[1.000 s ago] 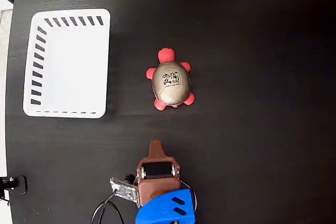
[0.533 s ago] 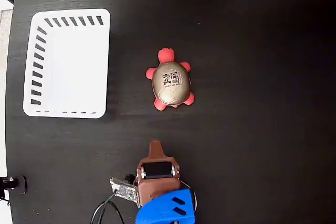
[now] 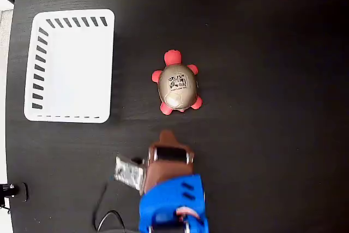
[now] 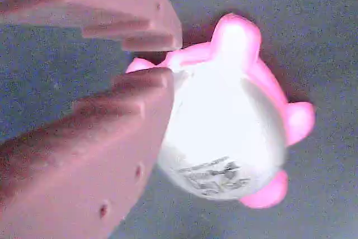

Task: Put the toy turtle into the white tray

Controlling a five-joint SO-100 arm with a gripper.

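Note:
The toy turtle [image 3: 177,85] sits on the black table in the middle of the fixed view, with a gold-beige shell, black print and red-pink head and feet, its head pointing up. My gripper [image 3: 166,133] is just below it, not touching, brown fingers pointing at its rear. The wrist view shows the turtle [image 4: 224,121] close up just beyond my gripper [image 4: 170,60], whose fingertips stand almost together with nothing between them. The white tray [image 3: 38,64] with slotted sides lies at the upper left, nothing in it.
The blue arm body [image 3: 173,205] fills the bottom centre, with a small circuit board [image 3: 128,172] and cable at its left. The table's left edge [image 3: 11,135] runs just beyond the tray. A black clamp [image 3: 12,191] sits at the lower left.
The arm has reached upward in the fixed view, bringing the gripper tip closer to the turtle's rear. Turtle and tray have not moved.

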